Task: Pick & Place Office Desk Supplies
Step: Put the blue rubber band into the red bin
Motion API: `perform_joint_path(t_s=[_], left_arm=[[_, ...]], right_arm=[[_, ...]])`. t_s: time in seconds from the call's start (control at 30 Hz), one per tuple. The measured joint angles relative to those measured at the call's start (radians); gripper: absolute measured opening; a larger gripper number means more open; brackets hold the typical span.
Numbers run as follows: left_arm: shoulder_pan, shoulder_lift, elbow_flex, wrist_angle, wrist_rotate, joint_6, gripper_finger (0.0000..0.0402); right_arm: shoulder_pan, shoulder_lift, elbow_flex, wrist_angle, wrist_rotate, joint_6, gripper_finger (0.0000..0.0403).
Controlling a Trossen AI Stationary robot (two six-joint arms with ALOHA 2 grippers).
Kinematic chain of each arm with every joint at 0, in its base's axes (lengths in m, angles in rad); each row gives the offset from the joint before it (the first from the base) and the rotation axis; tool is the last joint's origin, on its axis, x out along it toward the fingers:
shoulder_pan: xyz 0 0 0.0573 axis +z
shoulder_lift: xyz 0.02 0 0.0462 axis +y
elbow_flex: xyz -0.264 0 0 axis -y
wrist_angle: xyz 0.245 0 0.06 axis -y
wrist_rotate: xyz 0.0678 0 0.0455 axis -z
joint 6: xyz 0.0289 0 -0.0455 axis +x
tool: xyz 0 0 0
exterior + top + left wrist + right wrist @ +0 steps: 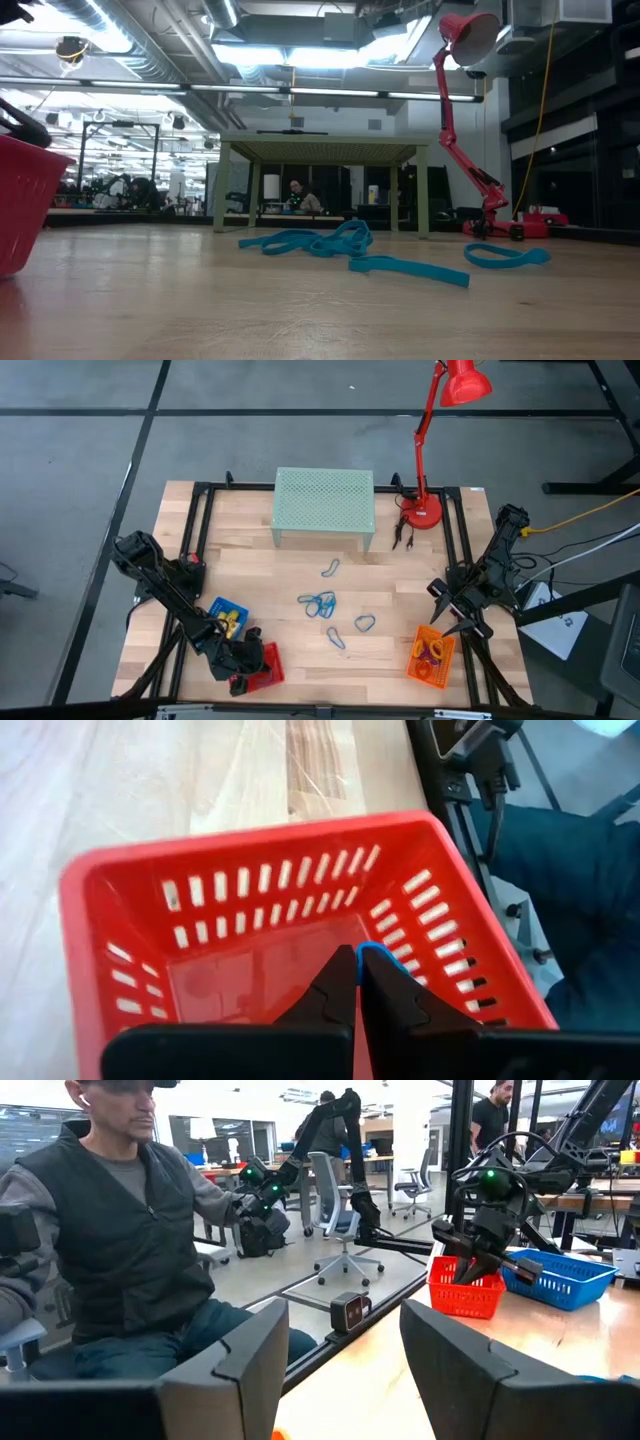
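My left gripper [357, 972] is shut on a blue clip-like loop [376, 952] and slants down into the red basket [250, 890] at the table's near left [272, 668]. Only a small arc of the loop shows past the fingertips. More blue loops [318, 603] lie flat on the table's middle, also seen in the low view [330, 240]. The blue basket [228, 618] holds yellow pieces, and the orange basket [432, 655] holds rings. My right gripper [345, 1380] waits open at the right edge [441, 607] with nothing between its fingers. My left gripper pinches the blue loop between its two fingertips; a short curved bit of it [378, 954] shows beside them. The fingers slant down from above into the red basket's opening. The fingers hide the rest of the loop, so how it hangs cannot be told.
A pale green mesh shelf [324, 505] stands at the table's far middle, with a tall red desk lamp [428, 460] to its right. A black frame [200, 510] runs round the tabletop. A person [120, 1230] sits beyond the table's near edge.
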Motion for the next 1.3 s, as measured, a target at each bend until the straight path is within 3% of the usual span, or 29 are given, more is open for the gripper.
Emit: perform_joint_path(t_s=[0.27,0.67,1.0,1.13,1.3], left_arm=[[0.071,0.000,0.000,0.011,0.004,0.085,0.0020],[0.132,-0.083,0.000,0.028,0.070,0.140,0.0135],[0.115,-0.212,0.000,-0.005,0.008,0.188,0.0148],[0.196,-0.238,0.000,-0.062,-0.063,0.244,0.0148],[0.385,-0.239,0.000,-0.151,0.009,0.265,0.0149]], right_arm=[[0.000,0.000,0.000,0.014,0.007,-0.007,0.0194],[0.000,0.000,0.000,0.012,0.000,-0.002,0.0195],[0.000,0.000,0.000,0.011,0.000,-0.003,0.0195],[0.000,0.000,0.000,0.012,0.000,-0.006,0.0195],[0.000,0.000,0.000,0.015,0.000,-0.010,0.0195]])
